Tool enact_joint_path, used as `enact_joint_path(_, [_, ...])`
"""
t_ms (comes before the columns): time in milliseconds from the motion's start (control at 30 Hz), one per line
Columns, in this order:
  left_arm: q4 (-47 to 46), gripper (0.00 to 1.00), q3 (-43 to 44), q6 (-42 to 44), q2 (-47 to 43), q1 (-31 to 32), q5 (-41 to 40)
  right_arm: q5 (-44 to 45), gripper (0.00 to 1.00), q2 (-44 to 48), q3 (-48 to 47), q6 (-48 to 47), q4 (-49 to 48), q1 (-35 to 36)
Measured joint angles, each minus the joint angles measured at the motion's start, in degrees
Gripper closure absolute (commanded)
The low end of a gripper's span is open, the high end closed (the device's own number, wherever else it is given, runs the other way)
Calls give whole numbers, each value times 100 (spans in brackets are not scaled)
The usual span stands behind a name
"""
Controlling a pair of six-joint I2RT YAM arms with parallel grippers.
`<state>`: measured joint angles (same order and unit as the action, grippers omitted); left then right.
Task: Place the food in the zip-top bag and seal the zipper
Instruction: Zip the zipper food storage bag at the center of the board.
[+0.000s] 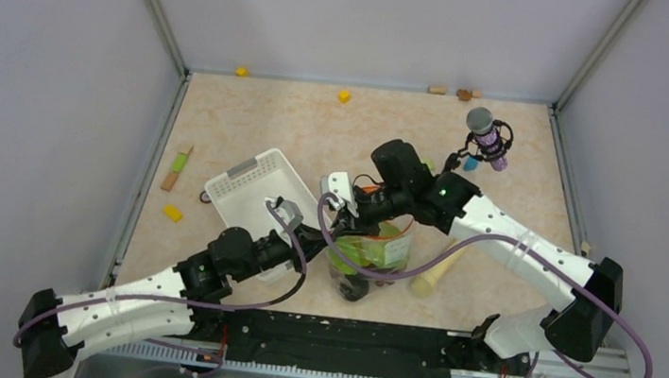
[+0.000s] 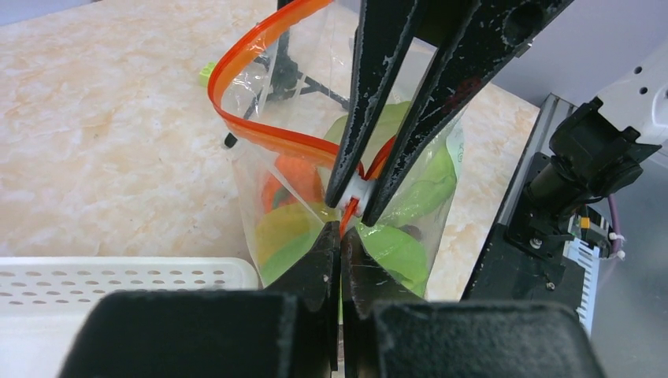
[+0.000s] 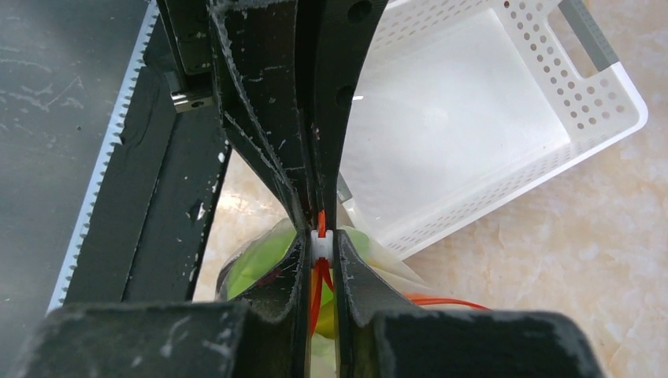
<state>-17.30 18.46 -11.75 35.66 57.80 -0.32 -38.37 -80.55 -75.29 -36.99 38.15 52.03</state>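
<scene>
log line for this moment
left gripper shut on zipper | right gripper shut on zipper | food in zip-top bag | mouth partly open

Beige marbled worktop [image 1: 300,128], and there's plenty scattered across it. A white slotted basket [image 1: 250,187] sits left of centre, set at an angle. Just beside it, toward the near edge, the zip-top bag [image 1: 388,252] stands with its base on the surface. A beige wooden rod [image 1: 432,274] lies just beside the bag, on its right.

Out left are a yellow block [image 1: 173,212] and a green-and-wood stick [image 1: 177,168]. Along the back there's another yellow block [image 1: 344,96], a smaller yellow piece [image 1: 241,71] and some wooden bits [image 1: 463,93]. Back right stands a microphone [image 1: 487,135], with a blue block [image 1: 471,164] at its foot.
</scene>
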Motion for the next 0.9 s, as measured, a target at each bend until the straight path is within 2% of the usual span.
enact_joint_path(233, [28, 100, -195, -164, -455, 0, -208, 376, 100, -11, -94, -52, 48, 83])
enact_joint_path(567, [59, 100, -269, -310, -592, 4, -461, 695, 100, -9, -94, -44, 103, 15])
enact_joint_path(800, [66, 100, -317, -365, -732, 2, -732, 890, 100, 31, -92, 13, 284, -461])
enact_joint_path(900, [170, 100, -343, -382, -835, 2, -868, 1268, 100, 133, -92, 11, 411, -726])
